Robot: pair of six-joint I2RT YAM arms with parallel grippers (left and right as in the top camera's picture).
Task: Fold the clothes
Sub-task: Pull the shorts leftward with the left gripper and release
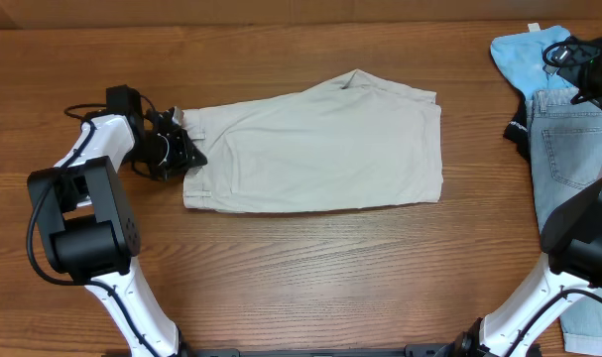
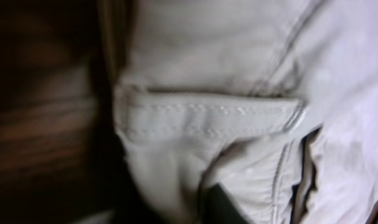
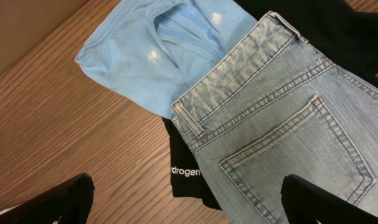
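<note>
The pale beige khaki shorts (image 1: 320,149) lie folded flat at the table's middle. My left gripper (image 1: 181,151) is at their left waistband edge. In the left wrist view the shorts (image 2: 238,118) fill the frame, and my left gripper (image 2: 176,211) is shut with fabric pinched between its dark fingers. My right gripper (image 1: 576,55) hovers open and empty over a pile at the far right. In the right wrist view my right gripper (image 3: 185,193) is above the light-blue denim shorts (image 3: 288,112), the sky-blue top (image 3: 145,56) and a black garment (image 3: 184,163).
In the overhead view the pile lies by the table's right edge: the sky-blue top (image 1: 524,55), the denim shorts (image 1: 568,139) and the black garment (image 1: 519,129). The arm bases stand at the front left (image 1: 82,228) and front right (image 1: 578,238). The wooden table (image 1: 310,268) is bare in front.
</note>
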